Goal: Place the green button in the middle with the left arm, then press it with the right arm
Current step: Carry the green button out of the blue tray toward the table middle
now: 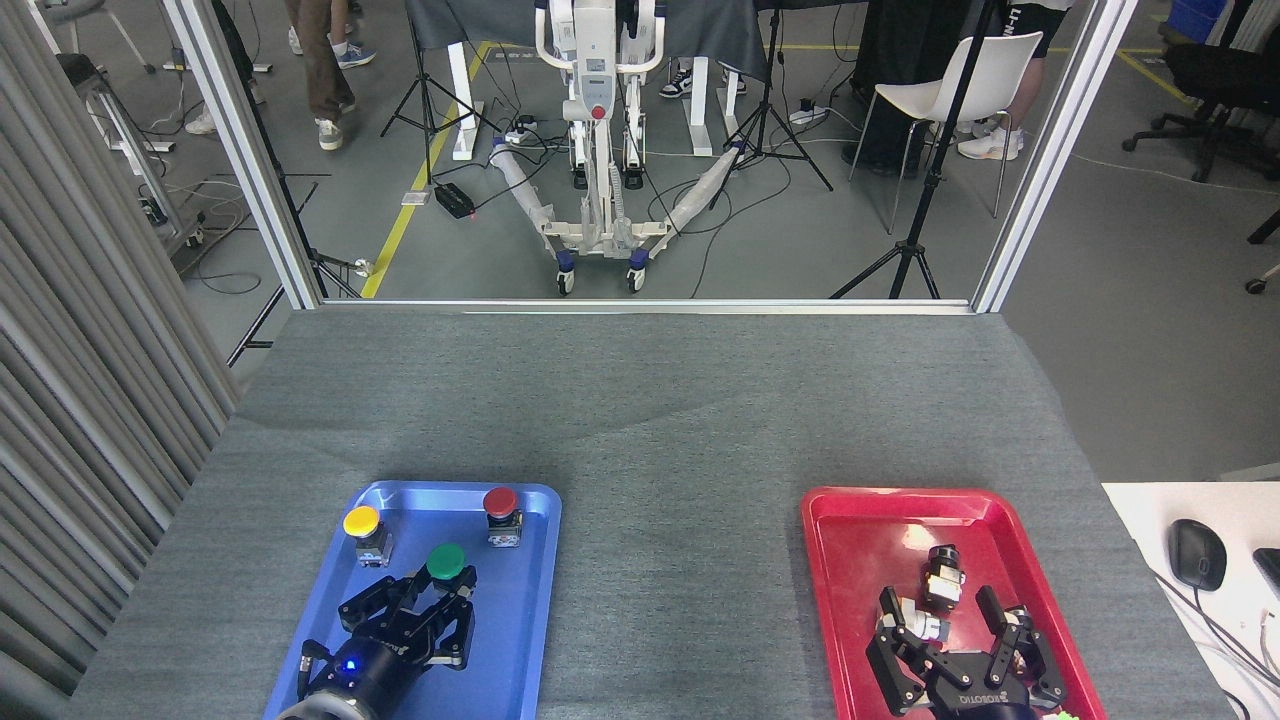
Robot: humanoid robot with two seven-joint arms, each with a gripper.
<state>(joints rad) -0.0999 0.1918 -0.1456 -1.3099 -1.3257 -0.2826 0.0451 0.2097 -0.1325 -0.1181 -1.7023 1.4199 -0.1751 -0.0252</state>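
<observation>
Green domed push button point(446, 562) clamped between black left gripper point(432, 598) fingers | right gripper point(948, 640) spread, idle | risk: slipping free during carry, shallow fingertip hold.

Grey cloth point(680, 500) between blue tray point(520, 640) & red tray point(840, 600) lies bare: wide free lane there and across the whole far half of the table. On the blue tray, yellow button point(362, 522) & red button point(500, 502) stand near the far rim, a gap between them. In the red tray, small parts point(940, 580) lie mid-tray. Grey ribbed wall point(90, 380) blocks the left side.
</observation>
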